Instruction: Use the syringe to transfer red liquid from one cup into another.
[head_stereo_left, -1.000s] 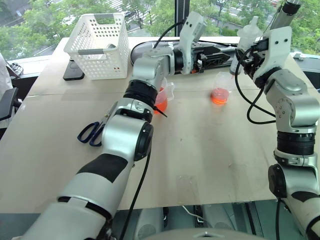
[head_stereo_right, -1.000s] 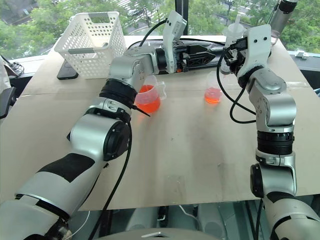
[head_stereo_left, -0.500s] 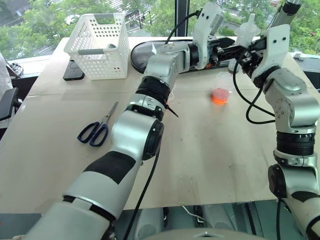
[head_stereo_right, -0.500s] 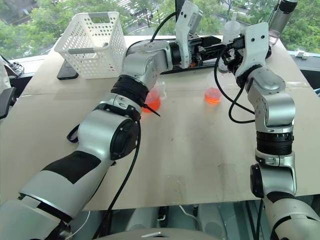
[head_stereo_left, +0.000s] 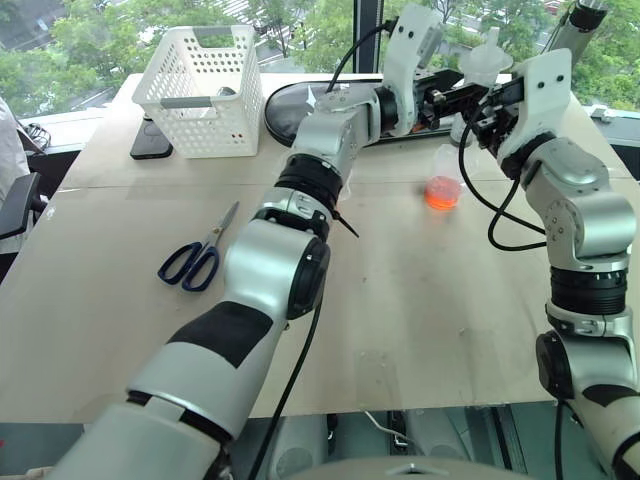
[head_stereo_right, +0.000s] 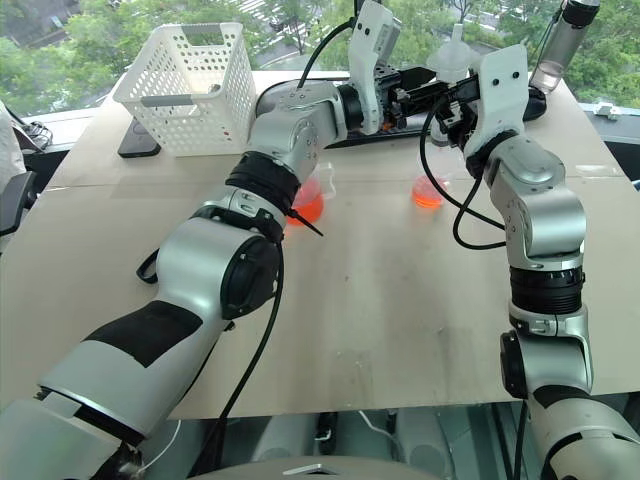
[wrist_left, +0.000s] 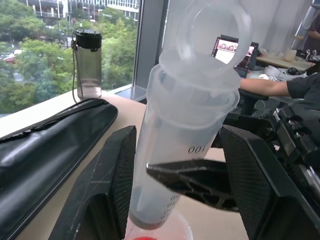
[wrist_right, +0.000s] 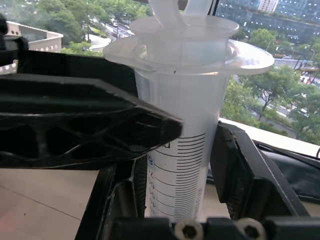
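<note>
The syringe (head_stereo_right: 450, 70) stands upright, plunger pushed in, with my right gripper (wrist_right: 180, 150) shut on its barrel. Its lower end hangs over the smaller cup (head_stereo_left: 442, 190), which holds a little red liquid (head_stereo_right: 428, 197). My left gripper (wrist_left: 180, 135) reaches across from the left. It is open, and its fingers (wrist_left: 112, 190) stand on either side of the syringe barrel (wrist_left: 175, 150) just above the right gripper's finger. The measuring cup (head_stereo_right: 305, 205), also with red liquid in it, sits on the table half hidden behind my left arm.
A white basket (head_stereo_left: 200, 90) and a phone (head_stereo_left: 150, 140) are at the back left. Blue-handled scissors (head_stereo_left: 195, 258) lie at the left. A black pouch (head_stereo_left: 300, 105) and a dark bottle (head_stereo_right: 560, 40) are along the back edge. A person's sleeve (head_stereo_left: 10, 150) is at the far left.
My left arm swung right, and its open fingers now straddle the syringe that the right gripper holds. The arm now covers most of the measuring cup. The right gripper has barely moved.
</note>
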